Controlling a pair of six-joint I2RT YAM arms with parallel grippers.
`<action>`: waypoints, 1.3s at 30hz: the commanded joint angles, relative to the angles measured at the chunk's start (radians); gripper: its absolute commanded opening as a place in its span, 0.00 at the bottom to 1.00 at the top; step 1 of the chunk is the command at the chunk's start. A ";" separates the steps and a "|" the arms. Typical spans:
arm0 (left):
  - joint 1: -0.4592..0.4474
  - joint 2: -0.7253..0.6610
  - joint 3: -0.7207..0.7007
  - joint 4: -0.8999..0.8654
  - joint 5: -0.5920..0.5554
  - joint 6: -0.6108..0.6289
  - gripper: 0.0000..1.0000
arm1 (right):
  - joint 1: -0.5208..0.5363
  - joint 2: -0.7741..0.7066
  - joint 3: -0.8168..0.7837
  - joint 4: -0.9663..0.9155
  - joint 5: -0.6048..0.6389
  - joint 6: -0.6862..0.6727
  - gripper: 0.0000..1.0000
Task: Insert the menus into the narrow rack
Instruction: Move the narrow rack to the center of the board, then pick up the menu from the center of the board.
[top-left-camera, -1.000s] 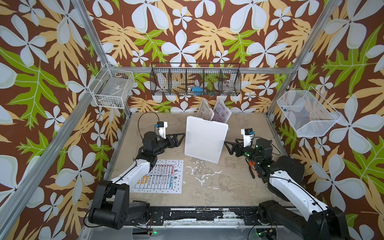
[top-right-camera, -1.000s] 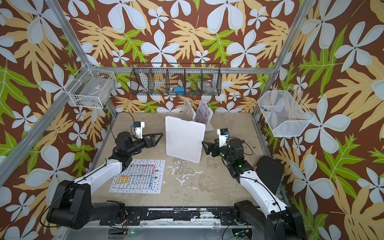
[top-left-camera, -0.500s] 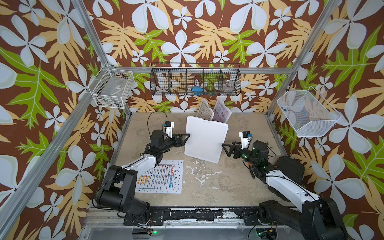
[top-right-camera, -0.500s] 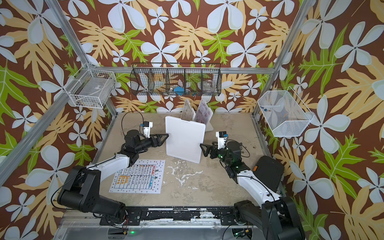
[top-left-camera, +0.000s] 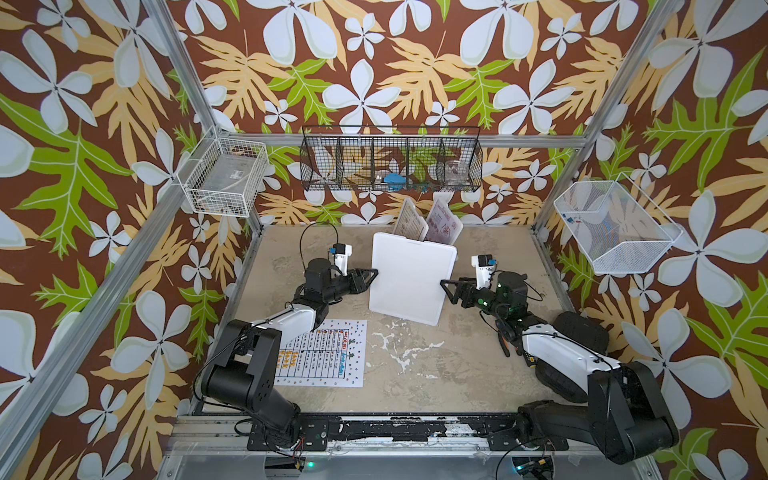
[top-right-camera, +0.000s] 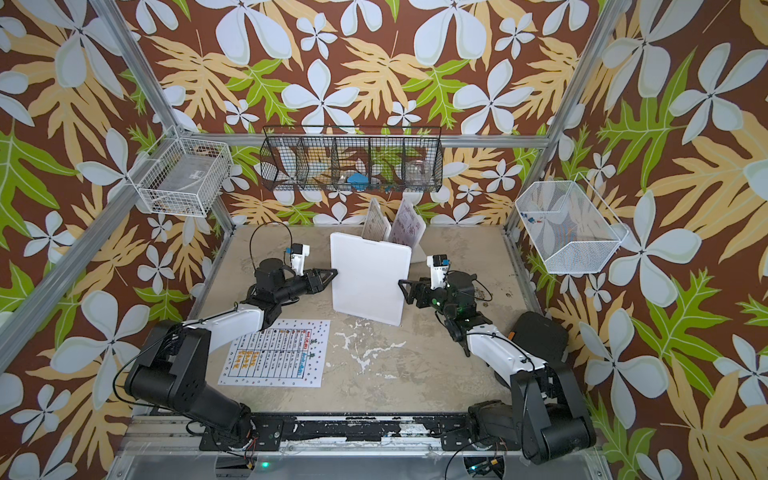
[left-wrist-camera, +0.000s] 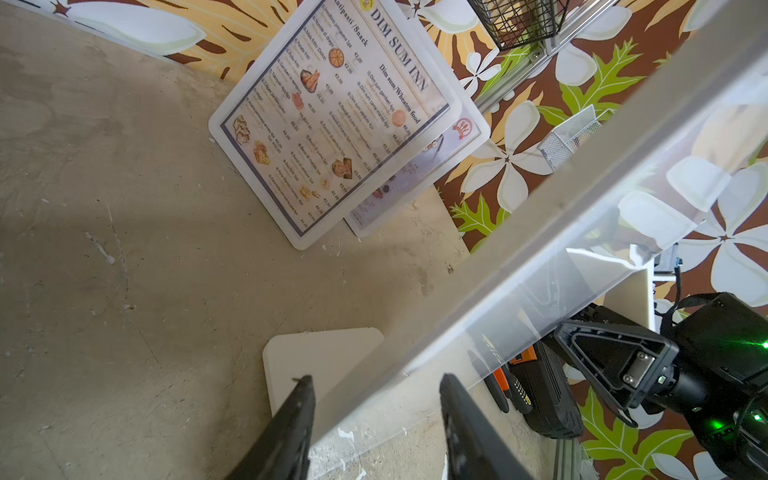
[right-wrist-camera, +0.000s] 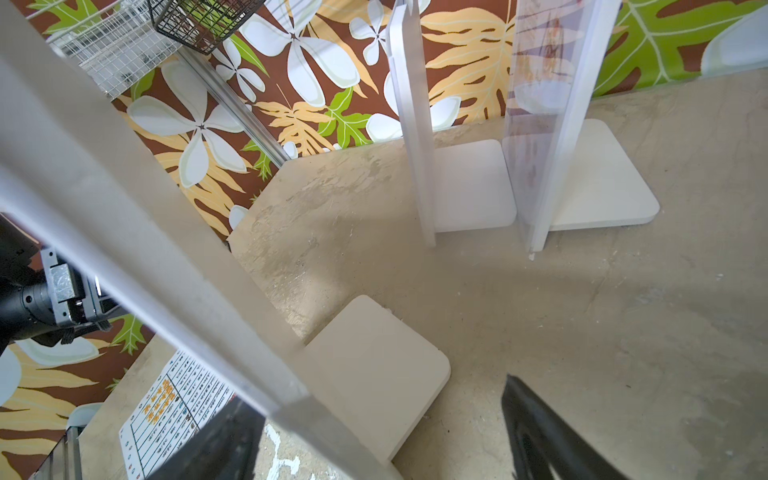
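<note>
The left jaws are apart, one finger on each side of the near edge of the empty menu stand (top-left-camera: 409, 286), and they are not squeezing it. The right jaws are apart too, and wider, around the stand's other edge. The stand is tall and thin on a small foot, so I think a push from one side alone could tip it or spin it. Its clear front looks slippery and might slide out of a weak squeeze. Just behind the stand, the DIM SUM INN menu (left-wrist-camera: 332, 120) and a pinkish menu (top-left-camera: 444, 222) stand upright, and a falling stand could knock them. The dotted menu (top-left-camera: 328, 353) lies flat on the worktop (top-left-camera: 436, 374) in front of the stand, in no slot, where the left arm (top-left-camera: 286, 322) could drag it.
</note>
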 joint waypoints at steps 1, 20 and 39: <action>-0.002 0.008 0.011 0.012 0.014 0.000 0.46 | -0.006 0.007 0.009 0.013 0.015 -0.010 0.87; -0.003 -0.327 0.070 -0.732 -0.571 0.069 0.90 | -0.010 -0.300 -0.207 -0.014 0.207 0.090 1.00; 0.498 -0.518 -0.036 -1.002 -0.583 0.010 0.99 | 0.696 -0.135 -0.108 -0.241 0.462 0.286 1.00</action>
